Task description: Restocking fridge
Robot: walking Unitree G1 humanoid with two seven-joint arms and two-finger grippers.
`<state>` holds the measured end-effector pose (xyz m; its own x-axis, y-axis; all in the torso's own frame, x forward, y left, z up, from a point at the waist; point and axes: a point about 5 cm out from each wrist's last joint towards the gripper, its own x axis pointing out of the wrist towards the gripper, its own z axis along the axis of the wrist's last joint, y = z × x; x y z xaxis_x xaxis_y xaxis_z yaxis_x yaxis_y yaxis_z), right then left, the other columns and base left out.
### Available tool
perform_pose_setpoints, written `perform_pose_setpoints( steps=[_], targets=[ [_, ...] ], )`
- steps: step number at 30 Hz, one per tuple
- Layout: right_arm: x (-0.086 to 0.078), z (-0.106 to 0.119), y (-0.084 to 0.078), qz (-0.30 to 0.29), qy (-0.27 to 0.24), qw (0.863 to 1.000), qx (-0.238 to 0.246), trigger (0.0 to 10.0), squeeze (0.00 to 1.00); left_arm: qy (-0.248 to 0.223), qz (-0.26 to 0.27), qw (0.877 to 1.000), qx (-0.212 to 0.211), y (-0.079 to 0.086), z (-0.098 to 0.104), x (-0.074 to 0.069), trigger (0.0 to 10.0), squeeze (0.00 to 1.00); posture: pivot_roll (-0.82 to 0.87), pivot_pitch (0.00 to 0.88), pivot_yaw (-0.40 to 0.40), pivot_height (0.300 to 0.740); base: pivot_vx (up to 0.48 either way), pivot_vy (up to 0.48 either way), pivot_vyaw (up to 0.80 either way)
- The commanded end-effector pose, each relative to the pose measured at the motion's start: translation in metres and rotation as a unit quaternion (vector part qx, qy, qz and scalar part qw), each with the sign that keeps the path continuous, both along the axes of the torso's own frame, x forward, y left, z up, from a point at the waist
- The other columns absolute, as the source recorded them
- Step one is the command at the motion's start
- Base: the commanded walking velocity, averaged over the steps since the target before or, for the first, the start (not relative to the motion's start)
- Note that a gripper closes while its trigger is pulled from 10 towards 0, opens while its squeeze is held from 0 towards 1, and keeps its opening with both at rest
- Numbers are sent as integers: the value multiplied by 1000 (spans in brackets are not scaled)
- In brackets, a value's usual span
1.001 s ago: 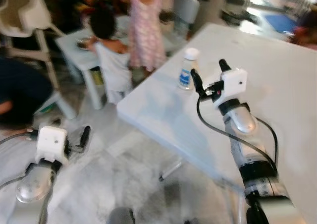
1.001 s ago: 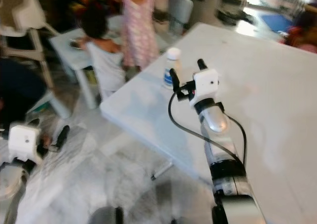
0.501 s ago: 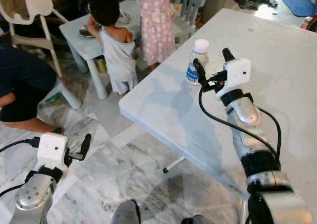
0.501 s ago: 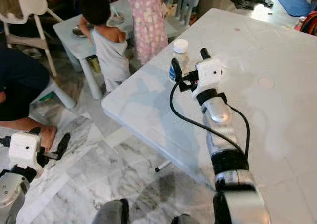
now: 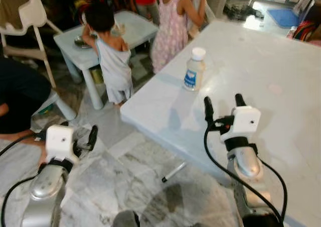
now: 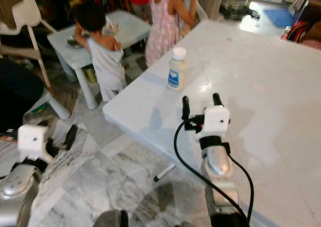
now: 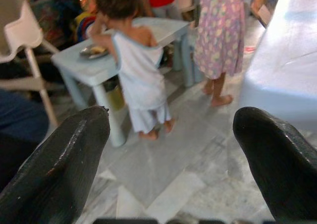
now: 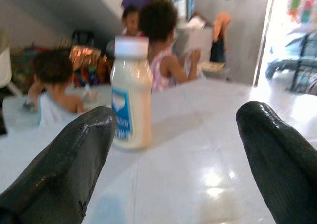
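Observation:
A white plastic bottle point(image 5: 193, 69) with a white cap and a blue label stands upright on the big white table point(image 5: 281, 76), near its left edge. The same bottle point(image 8: 130, 101) is straight ahead in the right wrist view, some way beyond the fingers point(image 8: 69, 159). My right gripper point(image 5: 223, 105) hovers over the table short of the bottle, open and empty. My left gripper point(image 5: 80, 136) hangs low over the marble floor on the left, open, with nothing between its fingers point(image 7: 59, 159).
Two small children point(image 5: 113, 51) stand at a low pale-blue table point(image 5: 108, 33) beyond the big table's corner. A person in dark clothes point(image 5: 17, 96) crouches at far left by a white high chair point(image 5: 27, 16). The foot of a leg of the big table shows under its edge.
The view has shifted and tilted. My right gripper has drawn back from the bottle toward me; it was right beside the bottle before. The left arm has risen slightly.

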<state>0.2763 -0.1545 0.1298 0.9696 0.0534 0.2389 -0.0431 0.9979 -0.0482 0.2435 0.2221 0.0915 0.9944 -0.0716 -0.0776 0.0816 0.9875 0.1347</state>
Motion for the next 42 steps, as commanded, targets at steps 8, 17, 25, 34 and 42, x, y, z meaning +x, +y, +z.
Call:
perform_pose_setpoints(
  steps=[8,17,25,34,42],
  targets=[
    [-4,5,-1,-7,12,1000,-9,10000,0,-13,-31,999,-8,-16,0,11,10000,0,10,0,43,740,302,130,-444],
    [3,9,5,16,6,1000,-20,10000,0,-27,-31,999,-17,-21,1,18,10000,0,7,0,27,740,480,0,-630],
    [3,8,6,18,10,1000,-21,10000,0,-30,-37,999,-22,-25,-1,20,10000,0,3,0,28,740,479,0,0],
    [1,5,5,19,14,999,-23,10000,0,-29,-33,999,-27,-20,-3,15,10000,0,2,0,28,740,144,0,0],
    [3,3,9,27,16,999,-24,10000,0,-18,-6,1000,-24,-7,-7,12,10000,0,18,0,19,740,0,0,0]
  ],
)
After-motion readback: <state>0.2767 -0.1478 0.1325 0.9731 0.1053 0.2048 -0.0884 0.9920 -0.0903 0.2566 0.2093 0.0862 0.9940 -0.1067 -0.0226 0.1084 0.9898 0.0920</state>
